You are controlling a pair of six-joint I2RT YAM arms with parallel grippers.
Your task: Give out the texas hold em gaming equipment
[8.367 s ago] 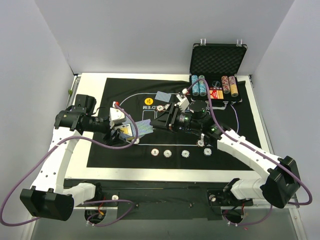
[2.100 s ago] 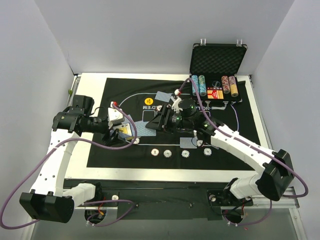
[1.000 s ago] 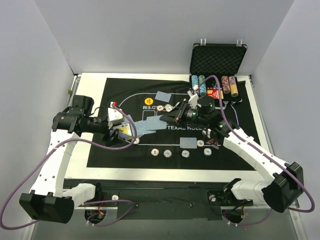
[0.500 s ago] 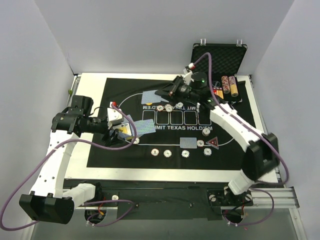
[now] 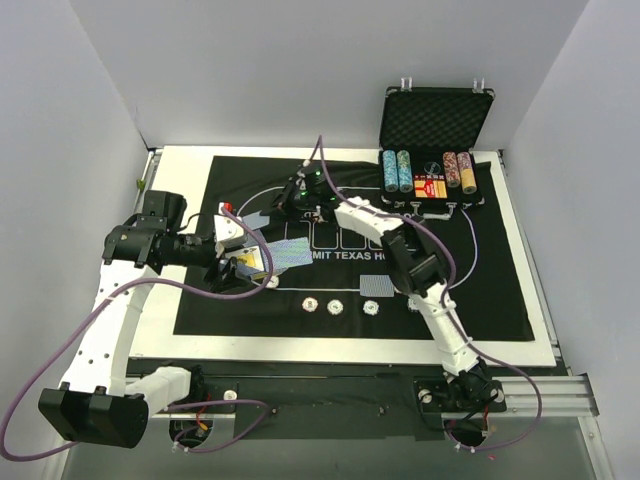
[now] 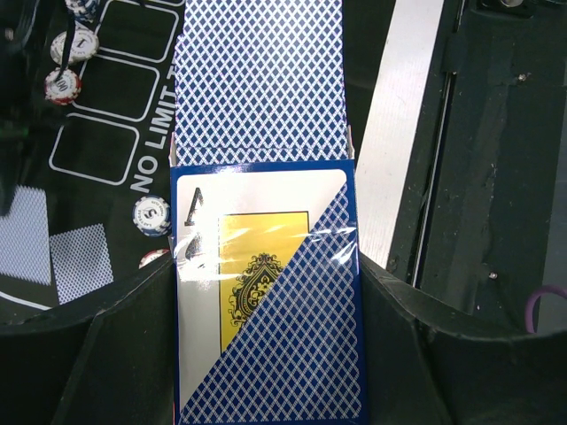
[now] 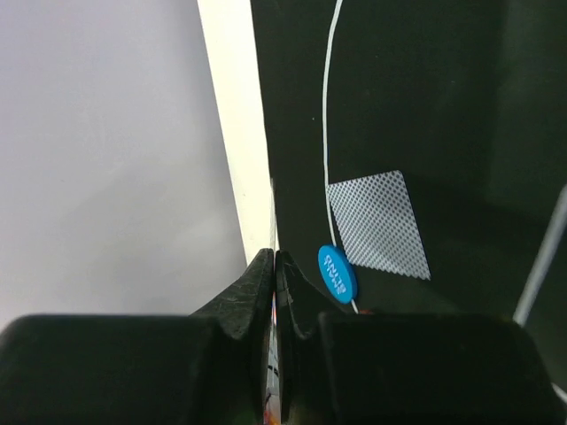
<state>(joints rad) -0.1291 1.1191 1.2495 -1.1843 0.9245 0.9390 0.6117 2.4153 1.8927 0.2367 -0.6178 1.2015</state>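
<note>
The card deck (image 6: 266, 301) is clamped between the fingers of the left gripper (image 6: 264, 270), one blue-backed card (image 6: 259, 84) projecting forward over the mat (image 5: 480, 290). The right gripper (image 7: 274, 266) has its fingers pressed together, near the blue button disc (image 7: 337, 274) just beside a face-down card (image 7: 378, 223)

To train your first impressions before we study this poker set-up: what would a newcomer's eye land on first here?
The left pincer clamps a wrapped card pack with a blue-backed card jutting past it. The right arm stretches across the black mat, the right pincer shut beside a blue disc. At the back right, an open case holds chip stacks.
</note>
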